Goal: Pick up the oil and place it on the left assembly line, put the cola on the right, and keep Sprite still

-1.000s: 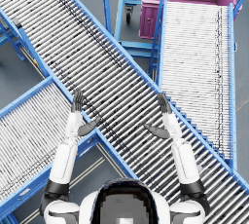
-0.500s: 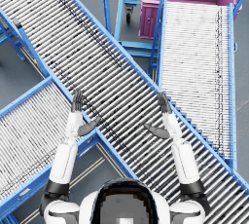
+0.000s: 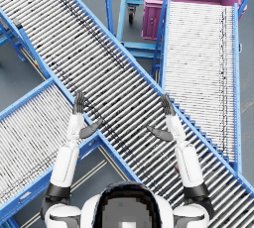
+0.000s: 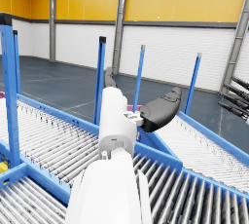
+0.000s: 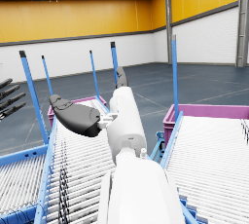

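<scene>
Dark fingers (image 3: pixel 78 103) of the left hand (image 3: pixel 80 123) and right hand (image 3: pixel 167 123) are spread and hold nothing, poised above the middle roller belt (image 3: pixel 114 63). Neither arm has moved in the last second. Only the edge of an item shows beside the right forearm, so sorting likely hasn't begun; the hands seem to be waiting.

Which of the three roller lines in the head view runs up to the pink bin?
The right line, beyond the right hand: the pink bin stands at its far end. The diagonal middle line and left line lead elsewhere.
</scene>
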`<action>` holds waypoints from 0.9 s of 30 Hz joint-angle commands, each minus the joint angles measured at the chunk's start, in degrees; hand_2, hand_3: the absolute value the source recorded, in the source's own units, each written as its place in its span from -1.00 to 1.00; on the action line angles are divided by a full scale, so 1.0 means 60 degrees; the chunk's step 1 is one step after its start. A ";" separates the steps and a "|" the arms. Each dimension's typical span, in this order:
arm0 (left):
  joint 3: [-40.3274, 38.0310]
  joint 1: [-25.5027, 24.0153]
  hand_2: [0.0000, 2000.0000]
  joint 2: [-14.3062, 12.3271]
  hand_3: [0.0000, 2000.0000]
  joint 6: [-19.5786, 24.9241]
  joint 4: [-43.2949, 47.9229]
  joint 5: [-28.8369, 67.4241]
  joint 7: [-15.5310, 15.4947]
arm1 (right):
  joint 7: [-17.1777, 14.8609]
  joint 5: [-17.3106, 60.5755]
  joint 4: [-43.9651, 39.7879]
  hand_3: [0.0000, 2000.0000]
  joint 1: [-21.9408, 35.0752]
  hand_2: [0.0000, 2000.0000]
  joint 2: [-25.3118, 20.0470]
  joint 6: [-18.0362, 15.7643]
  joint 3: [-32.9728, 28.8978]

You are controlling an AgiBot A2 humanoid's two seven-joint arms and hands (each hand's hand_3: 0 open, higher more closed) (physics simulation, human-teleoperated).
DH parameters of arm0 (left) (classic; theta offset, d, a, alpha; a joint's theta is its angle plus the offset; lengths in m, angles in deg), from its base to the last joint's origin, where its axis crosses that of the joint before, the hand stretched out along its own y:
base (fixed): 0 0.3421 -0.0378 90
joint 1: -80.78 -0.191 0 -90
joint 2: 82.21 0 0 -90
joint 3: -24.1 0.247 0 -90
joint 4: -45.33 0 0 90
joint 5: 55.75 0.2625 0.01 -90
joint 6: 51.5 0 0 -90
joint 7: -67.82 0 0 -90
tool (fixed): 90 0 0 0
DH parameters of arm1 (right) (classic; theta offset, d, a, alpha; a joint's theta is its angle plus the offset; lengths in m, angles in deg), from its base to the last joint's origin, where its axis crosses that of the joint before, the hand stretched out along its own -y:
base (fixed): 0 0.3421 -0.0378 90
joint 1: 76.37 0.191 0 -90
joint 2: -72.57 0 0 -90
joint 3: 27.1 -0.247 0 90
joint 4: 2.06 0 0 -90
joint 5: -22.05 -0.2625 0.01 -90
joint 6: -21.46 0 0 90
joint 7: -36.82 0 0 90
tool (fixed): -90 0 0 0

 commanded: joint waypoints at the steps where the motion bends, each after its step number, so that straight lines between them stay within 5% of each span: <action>1: 0.0285 0.0021 -1.00 -0.0012 -1.00 0.0000 -0.0157 0.0000 0.0000 | 0.0000 0.0000 -0.0157 -1.00 0.0021 -1.00 -0.0012 0.0000 0.0285; 7: -0.1127 0.0690 -1.00 -0.0413 -1.00 0.0832 0.0385 -0.0001 -0.0830 | 0.0833 0.0000 0.0568 -1.00 0.0417 -1.00 -0.0345 0.0824 -0.0933; 15: -0.2426 0.1456 -1.00 -0.0609 -1.00 0.0954 0.0156 -0.0002 -0.0952 | 0.0955 -0.0002 0.0890 -1.00 0.0629 -1.00 -0.0521 0.0944 -0.2168; 21: -0.3001 0.1706 -1.00 -0.0647 -1.00 0.0962 0.0372 0.2419 -0.0960 | 0.0963 0.1365 0.1086 -1.00 0.0774 -1.00 -0.0612 0.0952 -0.2533; 27: -0.3031 0.1751 -1.00 -0.0709 -1.00 0.0963 0.0698 0.3088 -0.0961 | 0.0964 0.1842 0.1250 -1.00 0.0894 -1.00 -0.0685 0.0952 -0.2672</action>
